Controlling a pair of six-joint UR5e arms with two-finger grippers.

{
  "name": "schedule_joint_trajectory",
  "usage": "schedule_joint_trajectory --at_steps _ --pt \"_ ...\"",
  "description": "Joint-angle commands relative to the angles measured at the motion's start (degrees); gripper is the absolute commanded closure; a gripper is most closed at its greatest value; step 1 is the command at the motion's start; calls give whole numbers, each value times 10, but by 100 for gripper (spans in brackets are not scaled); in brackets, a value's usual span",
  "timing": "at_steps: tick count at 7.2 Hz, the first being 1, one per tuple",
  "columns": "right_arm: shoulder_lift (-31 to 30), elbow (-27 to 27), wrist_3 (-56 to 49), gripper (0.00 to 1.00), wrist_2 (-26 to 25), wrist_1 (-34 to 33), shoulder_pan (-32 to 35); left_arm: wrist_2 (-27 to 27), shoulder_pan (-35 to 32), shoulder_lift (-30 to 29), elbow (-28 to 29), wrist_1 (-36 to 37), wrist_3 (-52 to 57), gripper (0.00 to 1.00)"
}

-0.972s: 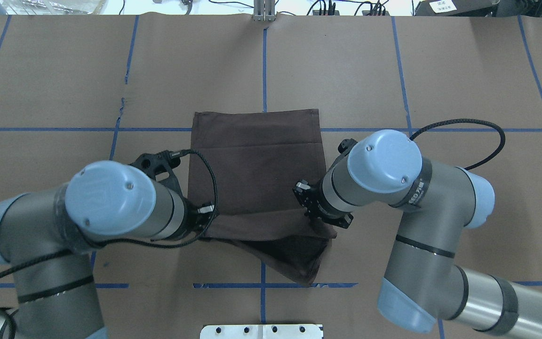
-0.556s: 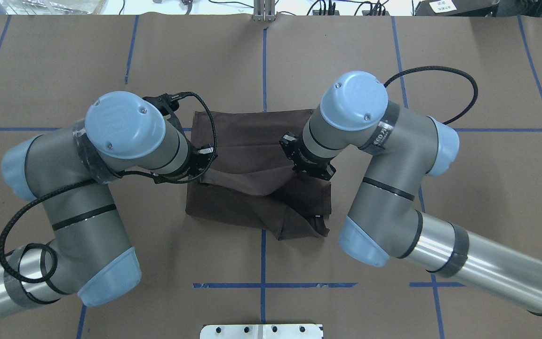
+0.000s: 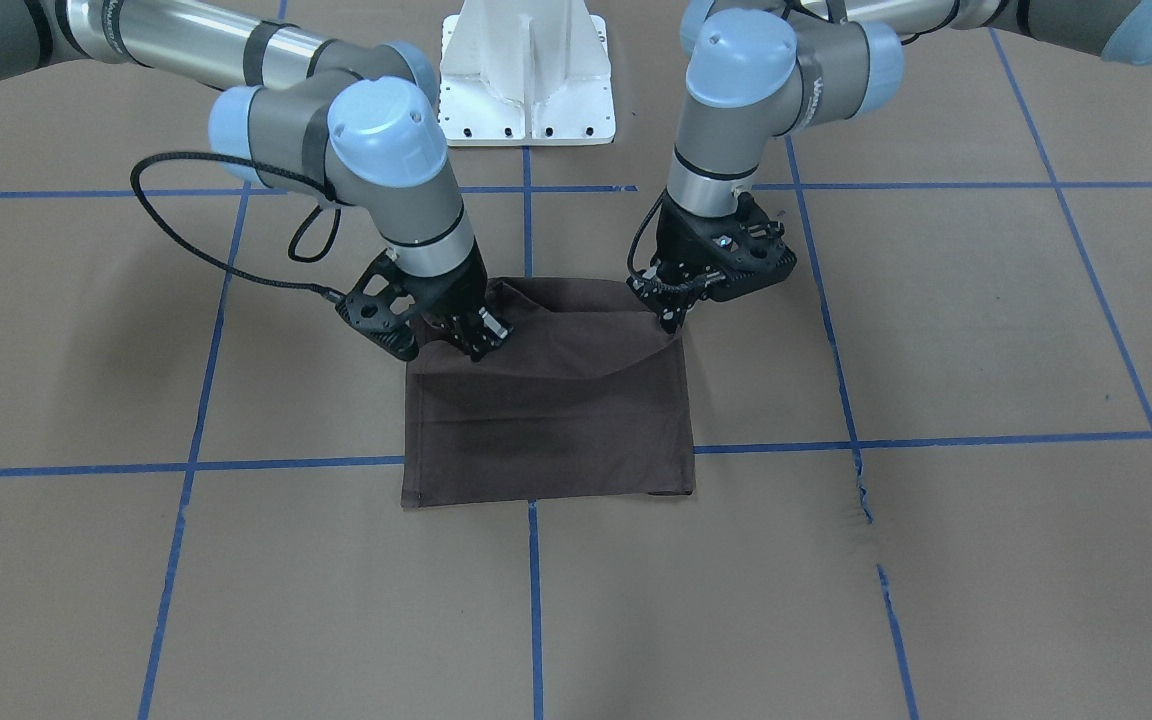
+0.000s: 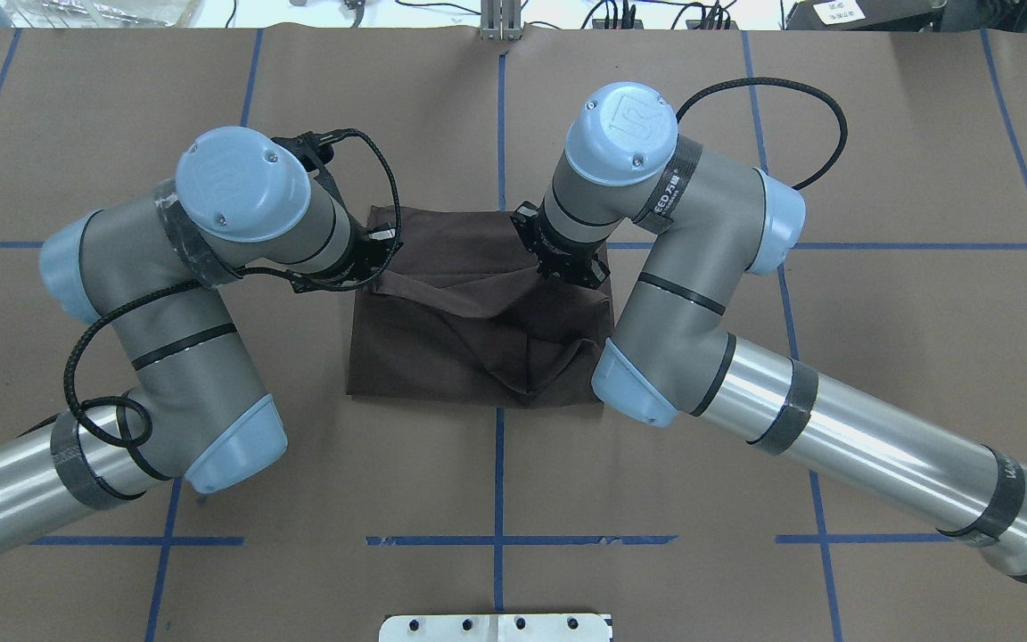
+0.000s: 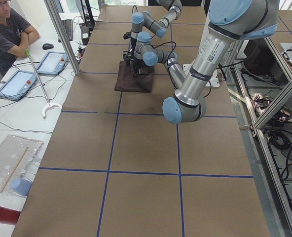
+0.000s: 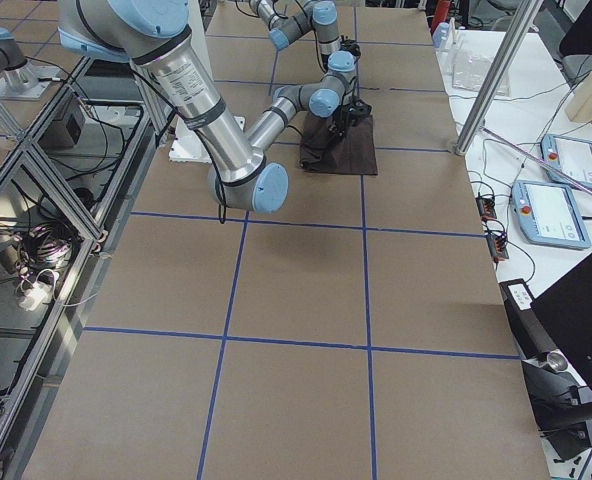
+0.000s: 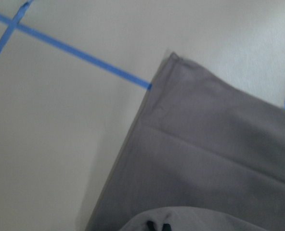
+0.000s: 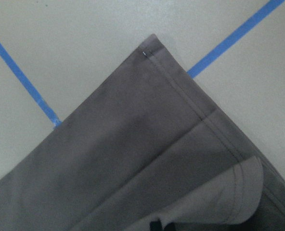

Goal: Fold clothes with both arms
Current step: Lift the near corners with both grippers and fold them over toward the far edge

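The dark brown T-shirt lies folded into a rectangle in the middle of the table, also in the front view. Its near part is lifted and sags between the grippers over the flat lower layer. My left gripper is shut on the raised edge at the shirt's left side. My right gripper is shut on it at the right side. Both hang low, short of the shirt's far edge. The wrist views show the far corners flat on the table. Collar and lettering are hidden.
Brown paper with blue tape lines covers the table. The white pedestal base stands at the robot's side. An operator sits beyond the far edge, with tablets and cables there.
Both arms have swung away from the robot toward the far edge, carrying the shirt's near part up and over the lower layer. The shirt's footprint has shortened.
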Motion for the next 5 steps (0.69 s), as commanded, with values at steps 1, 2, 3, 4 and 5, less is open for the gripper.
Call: schedule_joint_trajectory --at_steps 1,2,3,4,5 --pt "39 -97 -3 100 -1 42 15 1 -21 -26 113 -89 2 100" --pt "78 -178 -33 80 0 72 34 1 -53 -58 195 -127 13 100" --pt "112 -248 -138 1 -1 77 57 7 -75 -83 279 -164 91 1" --pt "117 -266 -245 0 0 78 84 12 -104 -83 304 -204 141 0" --pt "117 -272 -304 0 -1 78 95 12 -109 -83 306 -209 172 0"
